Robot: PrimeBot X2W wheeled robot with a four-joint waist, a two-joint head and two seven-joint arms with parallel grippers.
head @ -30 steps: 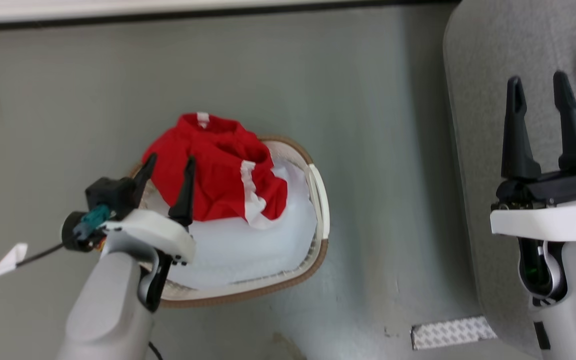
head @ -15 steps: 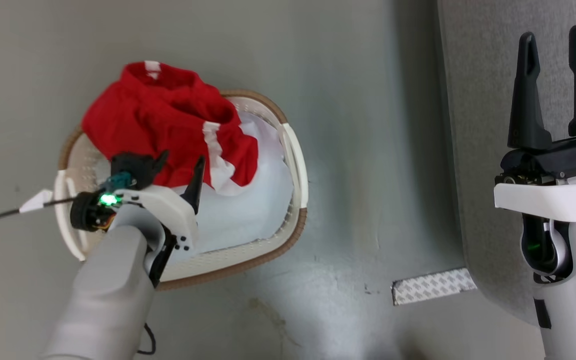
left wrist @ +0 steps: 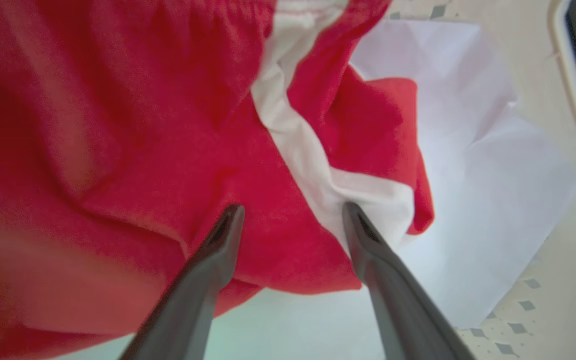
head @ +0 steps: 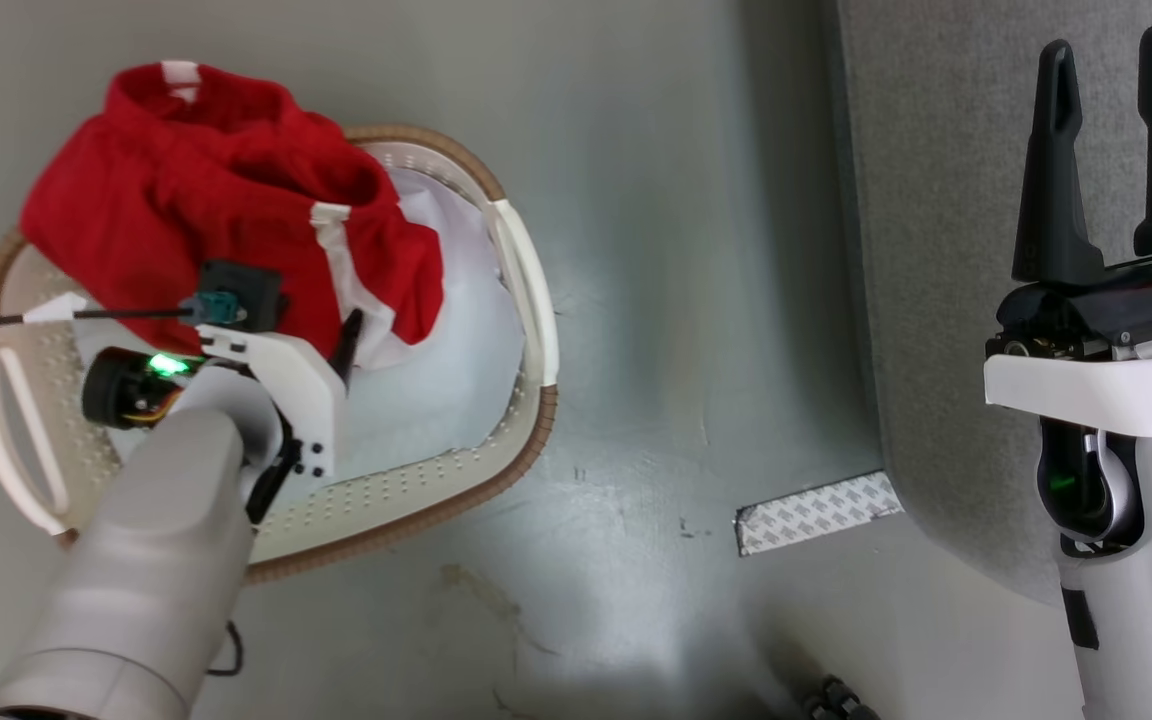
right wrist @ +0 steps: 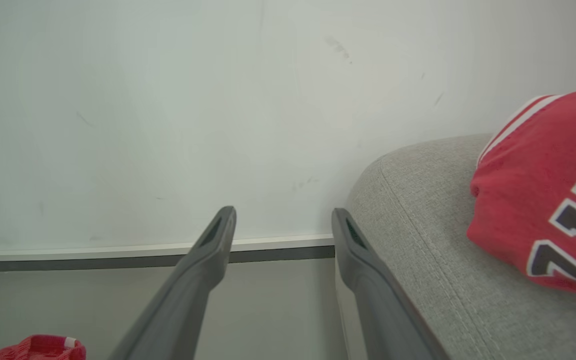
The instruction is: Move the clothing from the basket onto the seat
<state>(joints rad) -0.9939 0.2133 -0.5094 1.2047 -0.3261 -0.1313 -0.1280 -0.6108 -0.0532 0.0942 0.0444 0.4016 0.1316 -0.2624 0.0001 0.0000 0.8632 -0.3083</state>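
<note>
Seat (head: 936, 200): grey cushion, at the head view's right.
Basket (head: 526, 440): oval, on the floor, well apart from the seat.
Clothing (head: 166, 190): crumpled heap in the basket, long axis diagonal, upper end draped over the far rim.
Left pincer (left wrist: 292, 207): spread wide, tips against the clothing.
Right pincer (head: 1106, 40): spread, empty, over the seat.

jersey (head: 186, 200): soft matt cloth, creased. basket (head: 386, 490): smooth white perforated plastic, slightly glossy handles, brown rim looks woven. white cloth (head: 466, 330) inside: thin, smooth. seat (head: 926, 200): coarse grey woven fabric, matt. floor (head: 656, 250): smooth, slight sheen, scuffed.
</note>
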